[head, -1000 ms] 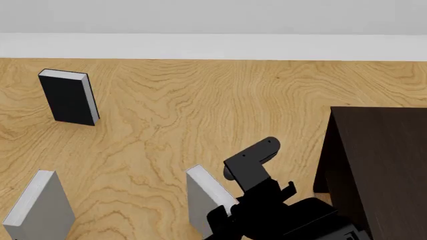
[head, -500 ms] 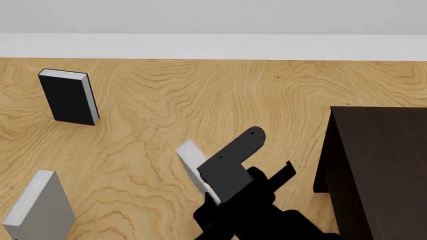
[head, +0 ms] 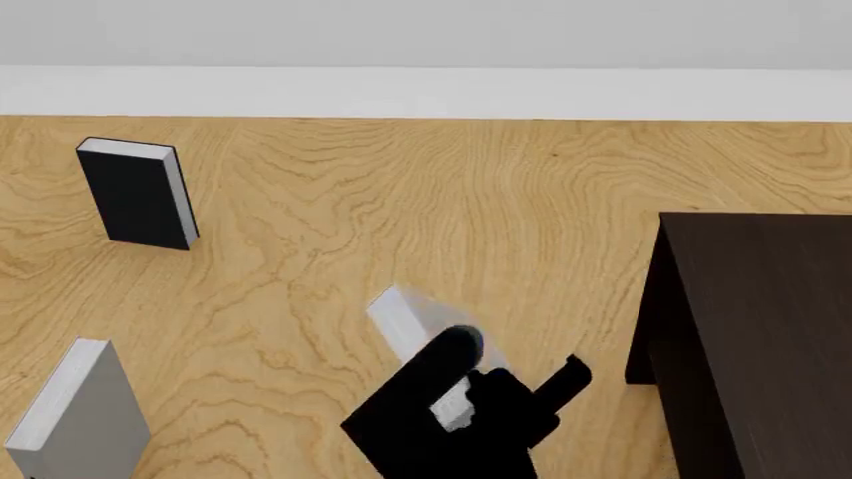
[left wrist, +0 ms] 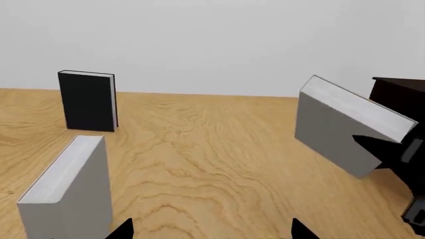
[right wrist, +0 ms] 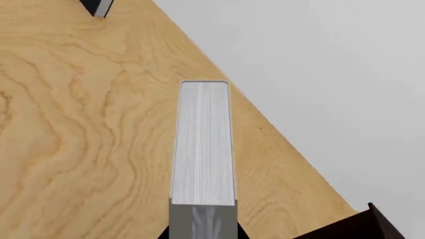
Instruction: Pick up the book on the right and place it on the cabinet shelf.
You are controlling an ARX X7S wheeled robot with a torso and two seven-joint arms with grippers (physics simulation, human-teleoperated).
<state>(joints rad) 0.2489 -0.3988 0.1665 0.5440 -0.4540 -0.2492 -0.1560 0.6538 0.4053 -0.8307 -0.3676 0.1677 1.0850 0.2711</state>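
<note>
Right gripper [head: 460,399] pinches the light-grey book [head: 406,324] across its covers, tilted; cabinet [head: 759,329] at three o'clock. Stiff, probably slick: grip mid-cover.

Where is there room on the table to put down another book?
Most of the wood is bare: the wide stretch between the black book and the cabinet, back to the far edge. It is tighter near the front, where the right gripper holds the book tilted beside the cabinet, and the other grey book stands front left.
</note>
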